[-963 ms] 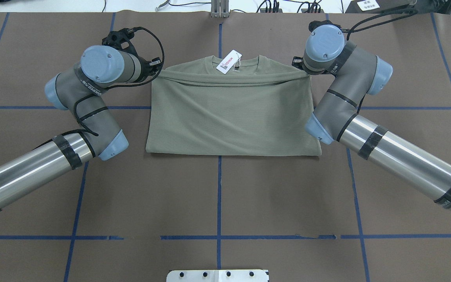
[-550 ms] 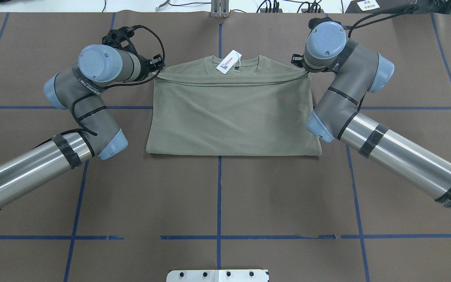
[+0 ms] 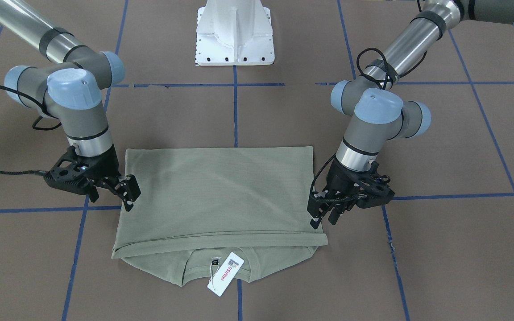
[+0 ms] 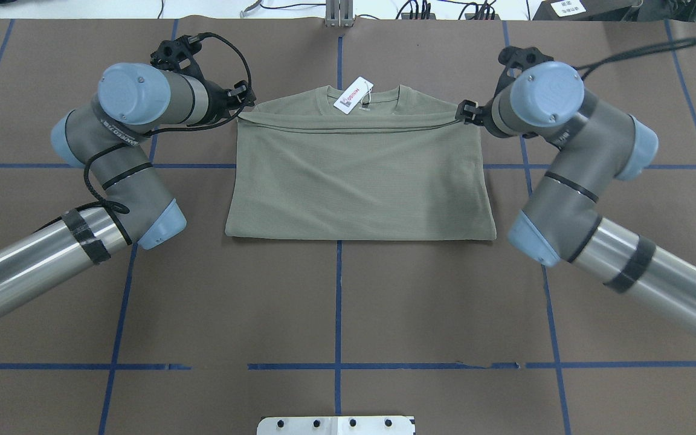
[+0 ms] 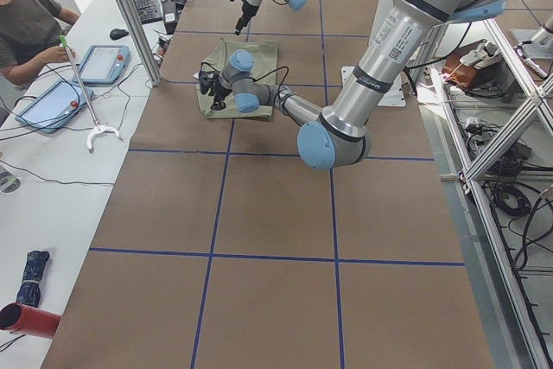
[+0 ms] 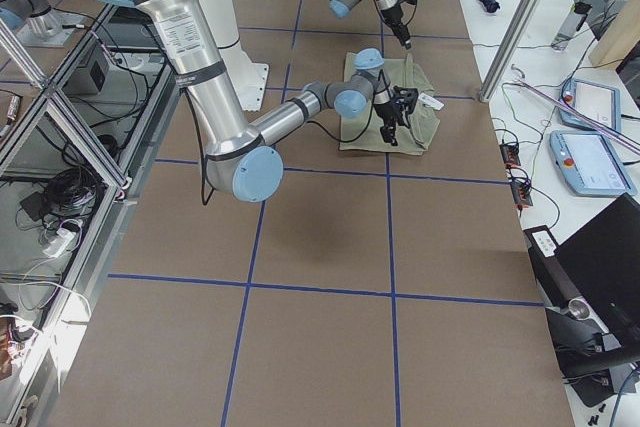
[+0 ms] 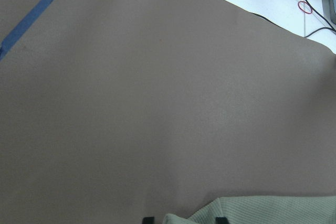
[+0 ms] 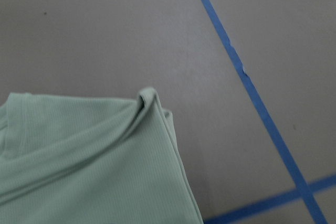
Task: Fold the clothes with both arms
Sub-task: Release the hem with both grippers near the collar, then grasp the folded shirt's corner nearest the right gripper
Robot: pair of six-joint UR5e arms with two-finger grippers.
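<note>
The olive-green shirt (image 4: 360, 175) lies on the brown table, its lower half doubled over so the folded layer's edge runs just below the collar and white hang tag (image 4: 353, 95). My left gripper (image 4: 243, 98) hovers at that edge's left corner, and in the front-facing view this gripper (image 3: 323, 218) is open, its fingers apart over the cloth. The left wrist view shows two fingertips (image 7: 148, 219) apart with the shirt (image 7: 262, 211) below them. My right gripper (image 3: 110, 203) is open beside the other edge of the shirt (image 3: 221, 191). The right wrist view shows only a free shirt corner (image 8: 147, 100).
The white pedestal base (image 3: 234, 33) stands at the robot's side of the table. Blue tape lines (image 4: 338, 302) cross the brown mat. Cables lie along the far edge. A person (image 5: 26, 15) sits at a side table with tablets.
The folded layer's raised, sagging edge now lies flatter and straighter on the shirt. Both wrists have risen from the shirt, the right arm moving farther.
</note>
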